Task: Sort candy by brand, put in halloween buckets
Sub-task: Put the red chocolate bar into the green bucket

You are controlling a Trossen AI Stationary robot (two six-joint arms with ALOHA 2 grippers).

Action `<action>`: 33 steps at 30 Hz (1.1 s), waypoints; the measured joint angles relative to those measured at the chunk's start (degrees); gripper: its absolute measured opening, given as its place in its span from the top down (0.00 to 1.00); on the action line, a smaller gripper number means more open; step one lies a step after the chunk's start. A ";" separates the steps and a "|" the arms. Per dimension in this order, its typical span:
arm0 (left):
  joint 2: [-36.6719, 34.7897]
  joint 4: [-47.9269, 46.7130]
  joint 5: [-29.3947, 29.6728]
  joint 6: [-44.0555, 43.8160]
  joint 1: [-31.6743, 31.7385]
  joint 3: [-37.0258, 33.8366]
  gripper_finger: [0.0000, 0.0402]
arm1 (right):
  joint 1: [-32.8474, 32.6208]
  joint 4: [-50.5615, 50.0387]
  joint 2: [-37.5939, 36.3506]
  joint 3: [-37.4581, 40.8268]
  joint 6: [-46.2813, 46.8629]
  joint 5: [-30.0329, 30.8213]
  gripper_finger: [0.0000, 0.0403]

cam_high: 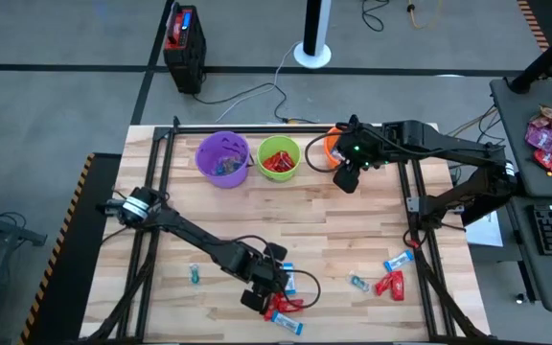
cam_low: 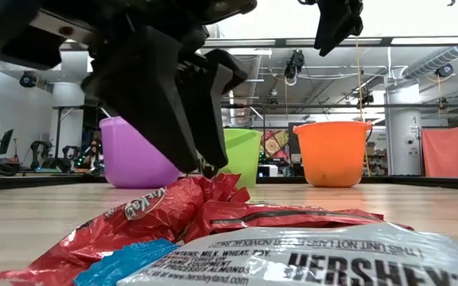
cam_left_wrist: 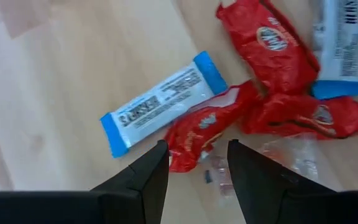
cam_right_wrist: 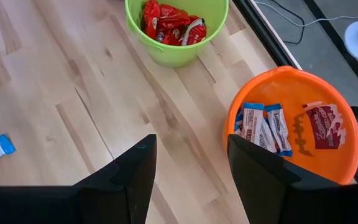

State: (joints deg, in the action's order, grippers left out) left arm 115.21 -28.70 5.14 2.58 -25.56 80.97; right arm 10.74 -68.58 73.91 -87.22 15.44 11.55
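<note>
Left tool (cam_left_wrist: pixel 194 163): fingers parted, nothing held, poised just above a cluster of candy at the near edge of the tabletop (cam_high: pixel 209 225). Directly between the fingers lies a crumpled red-wrapped piece (cam_left_wrist: pixel 204 127), so this is probably the pick target; the gap looks set to straddle it. A blue-and-white bar (cam_left_wrist: pixel 163 102) lies just beside it, touching or nearly so, and more red pieces (cam_left_wrist: pixel 303 115) crowd the other side. Risk, as I judge it: closing here could drag a neighbour along.

Further along the near side, a small scatter of pieces (cam_high: pixel 388 278) waits to the right, and a single tiny teal-twist piece (cam_high: pixel 195 276) sits apart to the left.

Far side: three buckets in a row. The purple bucket (cam_high: pixel 222 158) holds small pieces I cannot identify; the green bucket (cam_right_wrist: pixel 176 28) holds red wrappers; the orange bucket (cam_right_wrist: pixel 294 124) holds blue-and-white bars against one wall.

Right tool (cam_right_wrist: pixel 188 171): fingers spread, empty, above bare wood near the orange bucket, plausibly placed for a drop there.

Sorting is partway done.
</note>
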 joint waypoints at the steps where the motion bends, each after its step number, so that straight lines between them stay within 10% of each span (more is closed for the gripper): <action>1: 0.17 0.14 -0.14 0.30 0.00 0.00 0.63 | 0.00 -0.02 0.00 0.00 -0.02 0.00 0.53; 14: 3.50 5.93 1.82 2.40 0.59 -0.10 0.64 | 0.00 -0.22 0.00 0.02 -0.07 0.00 0.53; 33: 3.46 5.21 -0.09 0.41 0.83 -0.06 0.99 | 0.00 -0.22 0.02 0.02 -0.24 -0.02 0.53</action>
State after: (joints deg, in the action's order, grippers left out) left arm 118.67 -23.49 5.06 2.99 -24.73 80.90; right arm 10.74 -68.79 73.93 -87.20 15.20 11.53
